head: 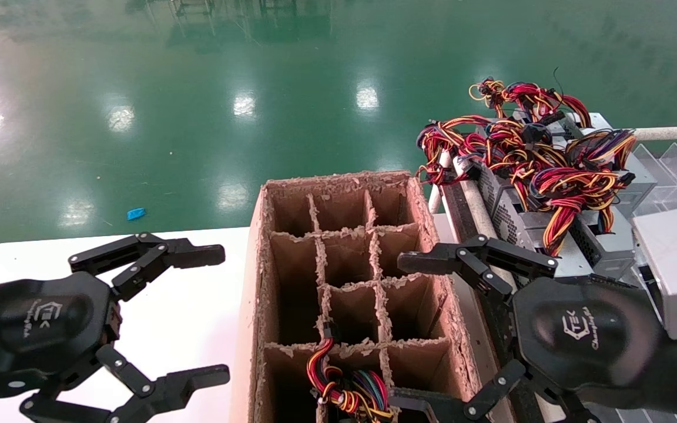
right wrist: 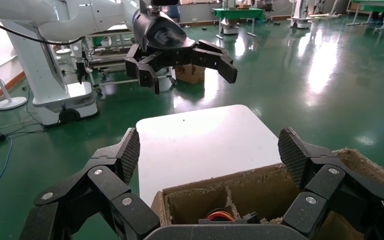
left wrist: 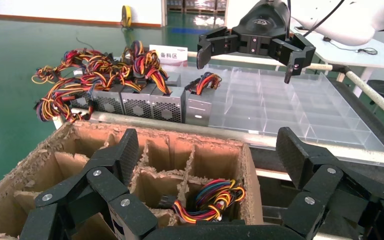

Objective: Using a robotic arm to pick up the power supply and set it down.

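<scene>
- Landmark: brown divided cardboard box (head: 350,282), standing on white table (head: 191,329), open top, grid of cells.
- Left gripper (head: 221,311) hovers over the table on the box's left side, fingers wide apart, nothing betw. them. Seen from right wrist cam as the far gripper (right wrist: 187,67), also spread, empty.
- Right gripper (head: 409,335) hangs at the box's right wall, one finger tip over the right-hand cells, the other low at the near right corner; fingers wide apart, holding nothing. From left wrist cam it shows beyond the box (left wrist: 245,57), above the clear tray, open.
- Power supplies (head: 550,229): silver-grey metal boxes in a row on a rack to the right of the box, w/ tangled red/yellow/orange/black wire bundle (head: 526,153) piled on top. Well apart from both sets of fingers; none touched.
- Left wrist cam: same row (left wrist: 145,102) sits just past the box's far wall, vent grilles facing the box.
- One near cell of the box holds coloured wires w/ black plug (head: 347,388); whether a unit sits under them – can't tell.
- Clear plastic divided tray (left wrist: 290,107) beside the row of units, on the side away from the box.
- Green shiny floor (head: 197,88) beyond table & box.
</scene>
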Tool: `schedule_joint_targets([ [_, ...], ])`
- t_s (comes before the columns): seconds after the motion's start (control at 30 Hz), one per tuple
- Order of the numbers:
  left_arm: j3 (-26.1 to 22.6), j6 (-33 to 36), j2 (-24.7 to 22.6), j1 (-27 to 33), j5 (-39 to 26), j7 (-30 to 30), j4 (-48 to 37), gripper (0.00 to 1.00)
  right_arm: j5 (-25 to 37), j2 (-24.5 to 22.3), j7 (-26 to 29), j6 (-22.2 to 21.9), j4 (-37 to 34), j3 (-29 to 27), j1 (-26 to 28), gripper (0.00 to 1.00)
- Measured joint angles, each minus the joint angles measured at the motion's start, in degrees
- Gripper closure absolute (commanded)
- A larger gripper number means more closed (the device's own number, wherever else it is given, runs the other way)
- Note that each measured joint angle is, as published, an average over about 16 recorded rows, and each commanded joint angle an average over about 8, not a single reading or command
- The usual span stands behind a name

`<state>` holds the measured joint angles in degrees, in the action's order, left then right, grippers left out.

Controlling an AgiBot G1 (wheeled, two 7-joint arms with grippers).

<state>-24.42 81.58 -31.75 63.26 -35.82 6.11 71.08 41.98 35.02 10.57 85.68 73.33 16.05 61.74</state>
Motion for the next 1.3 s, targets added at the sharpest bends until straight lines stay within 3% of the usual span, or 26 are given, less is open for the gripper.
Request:
schedule_joint_targets([
  [0.43,0.0,0.0,0.0,0.0,0.0,0.0,0.0,0.0,0.0,0.0,0.0,0.0,0.0,0.0,0.0,0.0],
  [0.47,0.0,0.0,0.0,0.0,0.0,0.0,0.0,0.08,-0.01,0.0,0.01,0.0,0.01,0.0,-0.01,0.0],
  [0.7,0.0,0.0,0.0,0.0,0.0,0.0,0.0,0.95,0.72,-0.26,-0.23,0.01,0.28,0.08,0.38,0.0],
  [0.73,0.0,0.0,0.0,0.0,0.0,0.0,0.0,1.0,1.23,-0.38,-0.38,-0.01,0.43,0.15,0.64,0.0],
  [0.97,0.0,0.0,0.0,0.0,0.0,0.0,0.0,1.0,10.53,-0.34,-3.26,0.1,2.11,2.45,5.83,0.0],
  [1.3,0.0,0.0,0.0,0.0,0.0,0.0,0.0,1.0,31.53,5.6,-10.95,2.3,3.9,11.57,20.54,0.0],
])
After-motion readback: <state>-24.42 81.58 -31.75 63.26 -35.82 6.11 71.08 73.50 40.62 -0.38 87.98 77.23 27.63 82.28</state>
